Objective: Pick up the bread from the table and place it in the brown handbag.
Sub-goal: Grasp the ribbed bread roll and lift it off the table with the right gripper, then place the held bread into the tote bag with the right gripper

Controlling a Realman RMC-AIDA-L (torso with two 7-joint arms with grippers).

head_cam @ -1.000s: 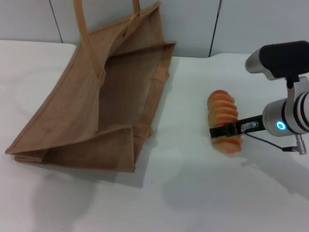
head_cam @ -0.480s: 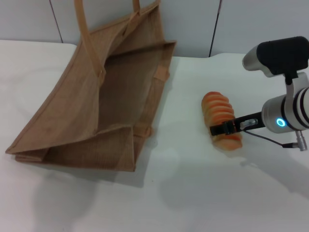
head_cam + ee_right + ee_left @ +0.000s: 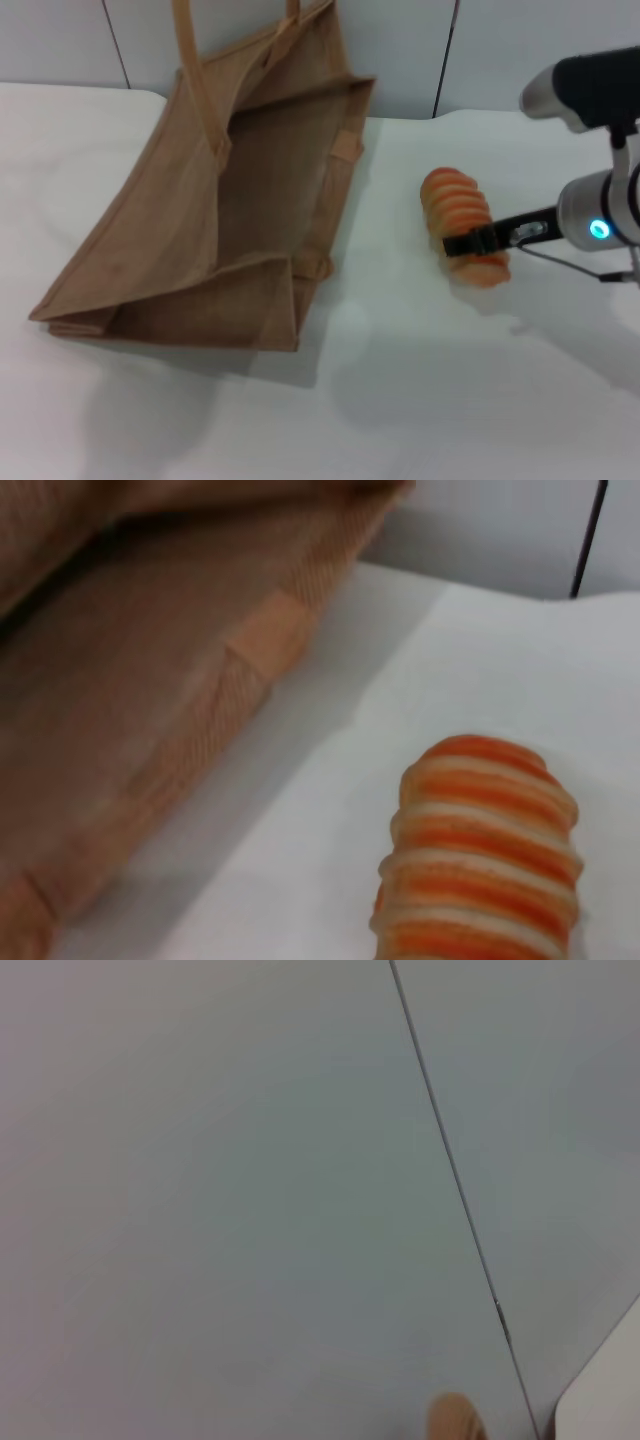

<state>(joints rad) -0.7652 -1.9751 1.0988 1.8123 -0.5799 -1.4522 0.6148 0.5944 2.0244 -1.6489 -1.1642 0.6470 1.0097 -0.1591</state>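
The right arm (image 3: 600, 215) at three o'clock is a silver-white cylinder with a glowing blue ring light. A black-capped grey housing sits above it at one o'clock. A slim black finger (image 3: 497, 237) extends out, and a thin dark cable loops beneath.

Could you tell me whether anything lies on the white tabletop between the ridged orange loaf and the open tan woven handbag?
Nothing visible: only bare white tabletop separates the loaf, held in the right gripper, from the handbag.
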